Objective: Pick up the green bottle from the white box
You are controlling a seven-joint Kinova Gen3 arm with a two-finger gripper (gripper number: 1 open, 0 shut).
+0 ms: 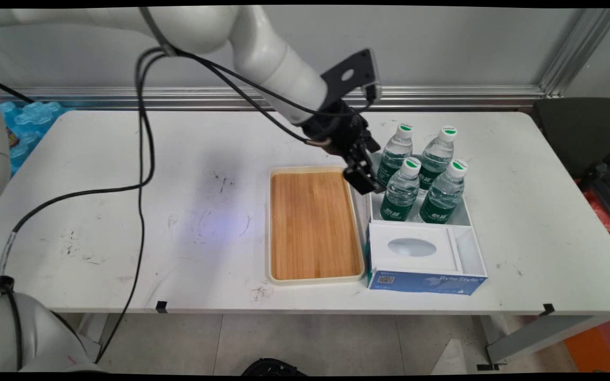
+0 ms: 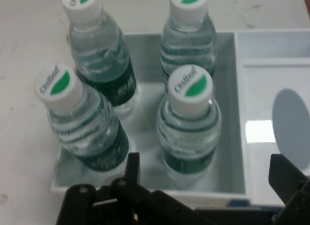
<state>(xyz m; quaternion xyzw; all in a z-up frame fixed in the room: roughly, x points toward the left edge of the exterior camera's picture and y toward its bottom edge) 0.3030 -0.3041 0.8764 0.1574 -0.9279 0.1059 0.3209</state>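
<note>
Here, splayed black fingers (image 2: 133,169) beside ribbed clear plastic bottles (image 2: 189,128).

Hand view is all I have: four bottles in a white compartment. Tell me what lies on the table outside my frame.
Observer: A wooden tray lies close beside the white compartment, to its left in the main view. Nothing is on it.
Operator: Give me the gripper's place over the table.
Observer: The gripper hangs over the compartment wall that faces the tray, next to the near bottle on that side.
Operator: Report what stands toward the table's near edge.
Observer: A blue box face lettered ByteStyle, on the near side of the compartment.
</note>
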